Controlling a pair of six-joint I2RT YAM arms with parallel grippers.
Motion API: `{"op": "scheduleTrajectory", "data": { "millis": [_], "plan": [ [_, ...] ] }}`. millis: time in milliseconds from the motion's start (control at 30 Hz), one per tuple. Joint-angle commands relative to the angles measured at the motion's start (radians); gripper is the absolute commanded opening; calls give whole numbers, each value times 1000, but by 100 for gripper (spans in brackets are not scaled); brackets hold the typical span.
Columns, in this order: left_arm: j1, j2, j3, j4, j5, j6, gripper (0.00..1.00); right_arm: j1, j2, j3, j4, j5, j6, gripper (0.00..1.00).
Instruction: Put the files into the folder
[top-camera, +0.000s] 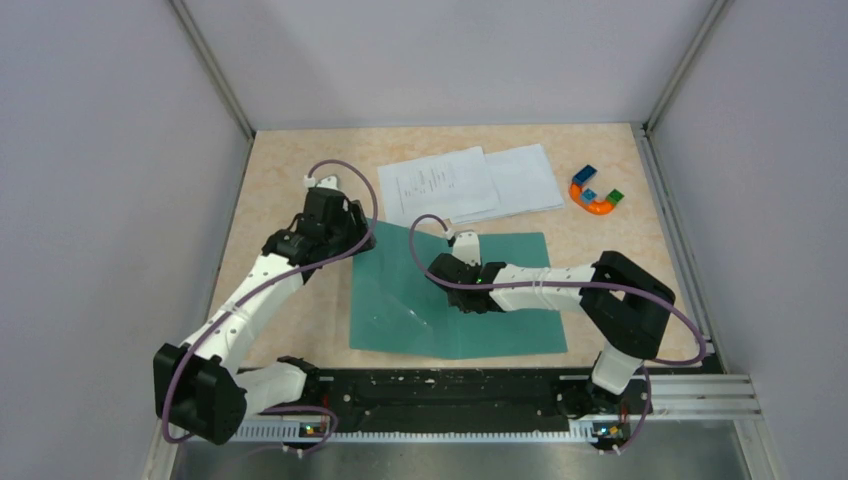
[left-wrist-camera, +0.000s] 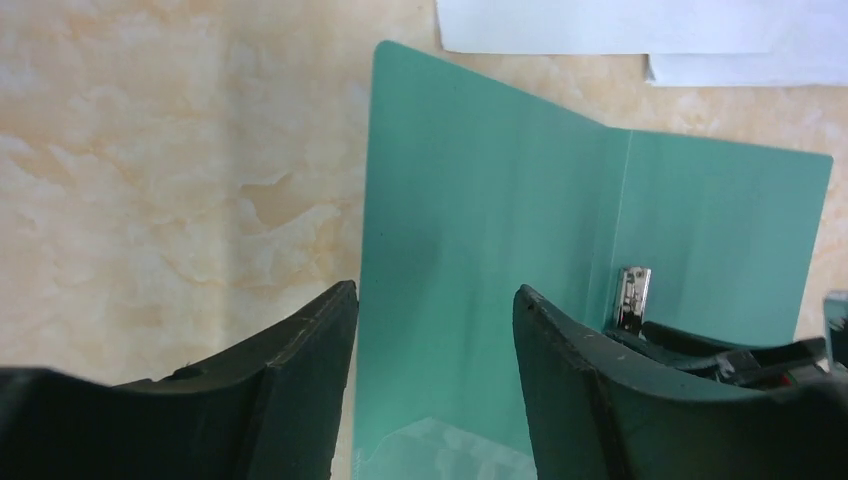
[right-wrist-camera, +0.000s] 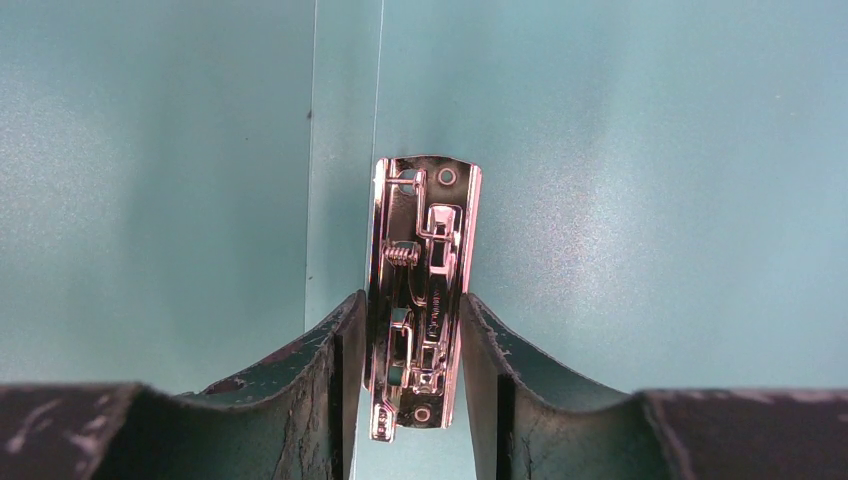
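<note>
Two files (top-camera: 468, 185) lie overlapped near the far edge of the table (top-camera: 280, 170). The folder (top-camera: 500, 335) lies open at centre. The right gripper (right-wrist-camera: 412, 310) pinches its metal clip (right-wrist-camera: 425, 220). The left gripper (left-wrist-camera: 435, 300) is spread wide, straddling the cover's left edge.

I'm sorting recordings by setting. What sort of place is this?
Likely a lab robot test cell: plain grey panels wall in the tabletop, both arms are bolted to a metal rail at its near edge, with a folder, papers and toy laid out.
</note>
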Motion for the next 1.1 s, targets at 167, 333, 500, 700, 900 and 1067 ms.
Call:
{"op": "scheduleTrajectory", "data": {
  "millis": [167,333,500,700,900,1067],
  "plan": [
    [1,3,237,-136,8,158,58,11,-69,-20,-41,77,-31,42],
    [-5,12,177,-89,165,116,48,10,-114,-44,-24,62,-42,44],
    [-7,45,64,20,271,45,45,7,-172,-83,-9,29,-44,44],
    [-7,101,17,111,348,-9,43,-12,-224,-170,46,-37,-41,43],
    [-88,155,-49,187,360,-58,33,-17,-280,-181,55,-68,-33,39],
    [-163,140,-135,190,222,-134,19,-17,-319,-151,29,-96,-34,36]
  ]
}}
